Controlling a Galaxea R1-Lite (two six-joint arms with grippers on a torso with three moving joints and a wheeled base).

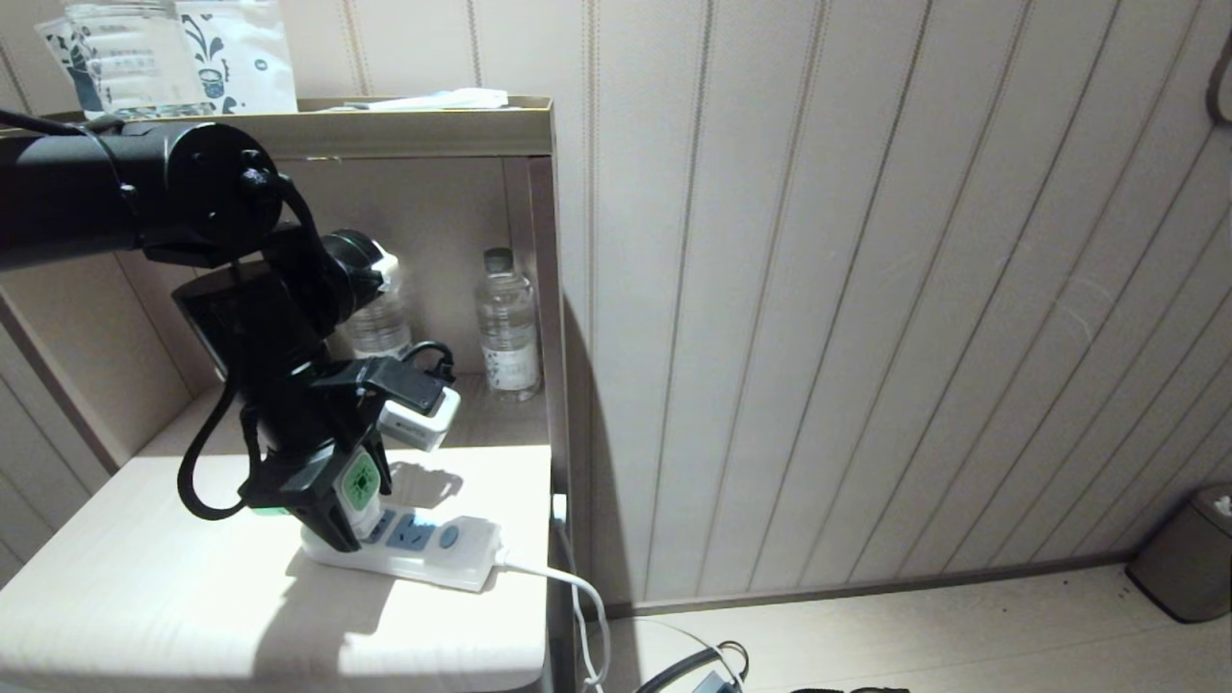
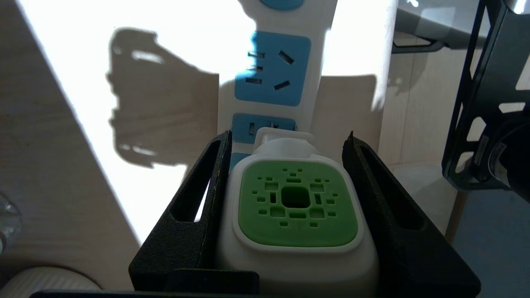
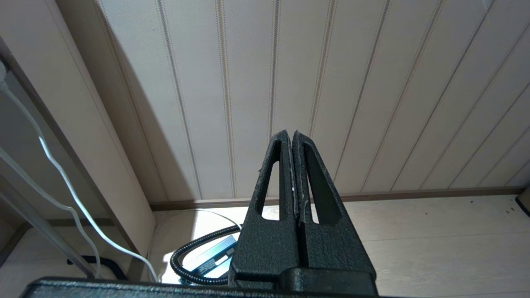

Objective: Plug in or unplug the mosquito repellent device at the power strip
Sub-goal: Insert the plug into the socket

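The mosquito repellent device point(image 1: 361, 479) shows its white rounded-square head with a green vented centre point(image 2: 296, 203); its bottle is hidden behind my fingers. My left gripper point(image 1: 346, 520) is shut on the head, one black finger point(image 2: 198, 215) pressed to each side. The device's plug end meets a socket at the left end of the power strip point(image 1: 438, 553). In the left wrist view the power strip point(image 2: 273, 68) runs away from the fingertips, with a free blue socket just beyond. How deep the plug sits I cannot tell. My right gripper point(image 3: 293, 134) is shut on nothing and hangs over the floor beside the wall.
The strip lies near the right edge of the pale bedside table point(image 1: 144, 597), and its white cable point(image 1: 568, 582) drops over that edge. Two clear water bottles point(image 1: 507, 327) point(image 1: 378, 322) stand in the niche behind. A grey bin point(image 1: 1189, 553) stands on the floor far right.
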